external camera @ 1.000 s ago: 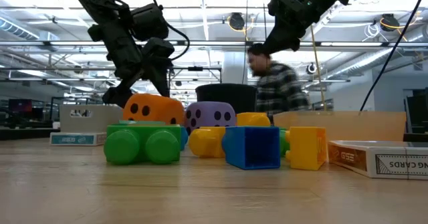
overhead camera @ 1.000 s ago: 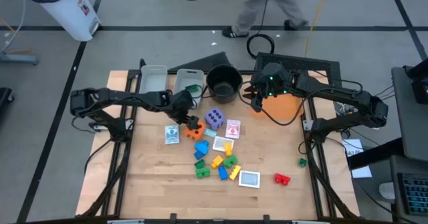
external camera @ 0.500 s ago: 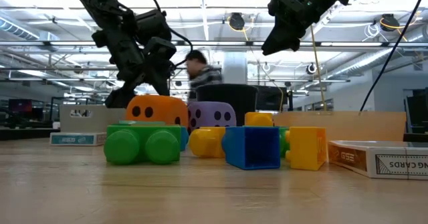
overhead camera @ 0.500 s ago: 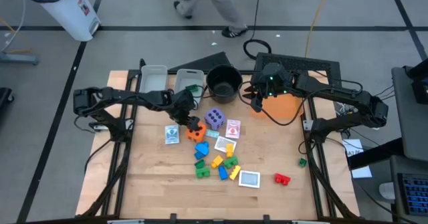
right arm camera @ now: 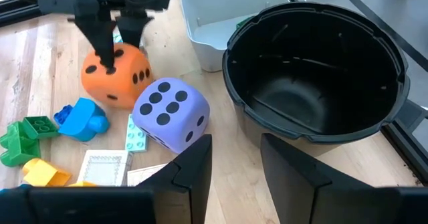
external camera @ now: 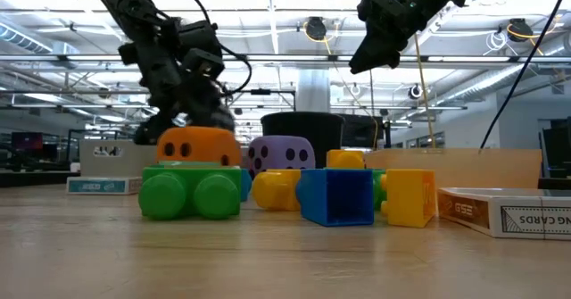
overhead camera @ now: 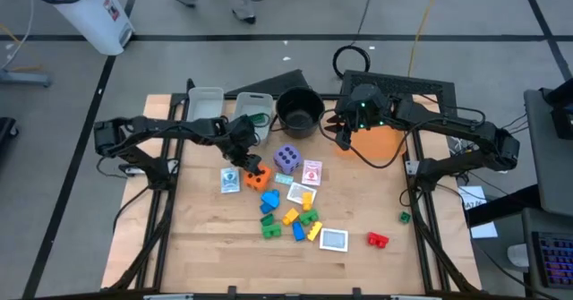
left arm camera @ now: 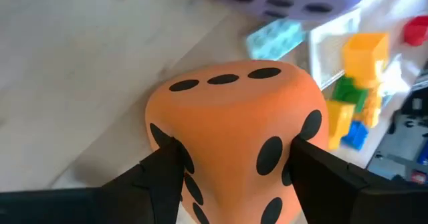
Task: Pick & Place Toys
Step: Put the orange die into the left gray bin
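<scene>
An orange die [overhead camera: 258, 178] with black spots sits on the wooden table left of a purple die [overhead camera: 286, 159]. My left gripper [overhead camera: 251, 164] is shut on the orange die [left arm camera: 234, 130]. Blue, yellow and green blocks [overhead camera: 291, 215] lie in a cluster nearer the front, and white-edged cards [overhead camera: 230, 180] lie flat around them. My right gripper [overhead camera: 343, 141] hangs high beside the black pot [overhead camera: 299, 110]. It is open with nothing between its fingers [right arm camera: 194, 167]. My left gripper pinches the orange die by two opposite side faces [left arm camera: 175, 158], one finger on each. The fingers [right arm camera: 105, 47] slant down on it from the table's left and far side. The die [external camera: 198, 145] stands on the table.
Two grey bins [overhead camera: 206, 105] stand at the far left, next to the pot. A red block [overhead camera: 377, 239] and a card [overhead camera: 333, 239] lie near the front right. A small green block [overhead camera: 405, 217] lies by the right edge. Bare wood lies at the near side.
My left gripper has drawn its fingers in onto the orange die and turned a little at the wrist. The die has been nudged slightly toward the table's left. My right arm has kept still. A person has walked past behind the table.
</scene>
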You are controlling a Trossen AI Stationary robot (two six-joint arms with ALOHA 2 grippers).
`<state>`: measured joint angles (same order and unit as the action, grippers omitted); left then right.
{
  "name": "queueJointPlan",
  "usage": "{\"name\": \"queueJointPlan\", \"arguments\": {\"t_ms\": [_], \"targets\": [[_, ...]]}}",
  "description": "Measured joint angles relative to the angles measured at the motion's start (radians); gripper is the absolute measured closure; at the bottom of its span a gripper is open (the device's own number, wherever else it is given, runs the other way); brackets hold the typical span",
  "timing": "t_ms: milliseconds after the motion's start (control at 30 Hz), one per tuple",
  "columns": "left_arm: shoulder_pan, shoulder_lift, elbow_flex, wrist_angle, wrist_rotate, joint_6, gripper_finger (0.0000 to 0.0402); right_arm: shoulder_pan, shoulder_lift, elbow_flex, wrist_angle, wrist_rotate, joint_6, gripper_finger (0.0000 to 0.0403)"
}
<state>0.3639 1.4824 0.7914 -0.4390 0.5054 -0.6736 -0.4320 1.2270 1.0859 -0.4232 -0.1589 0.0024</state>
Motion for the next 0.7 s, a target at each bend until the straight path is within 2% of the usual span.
{"name": "queueJointPlan", "arguments": {"t_ms": [533, 700], "targets": [[0.038, -0.232, 0.004, -0.068, -0.017, -0.033, 0.0175, 0.000, 0.000, 0.000, 0.000, 0.000, -0.026, 0.0277], [0.076, -0.314, 0.005, -0.109, -0.028, -0.036, 0.0200, 0.000, 0.000, 0.000, 0.001, 0.000, -0.026, 0.0277]]}}
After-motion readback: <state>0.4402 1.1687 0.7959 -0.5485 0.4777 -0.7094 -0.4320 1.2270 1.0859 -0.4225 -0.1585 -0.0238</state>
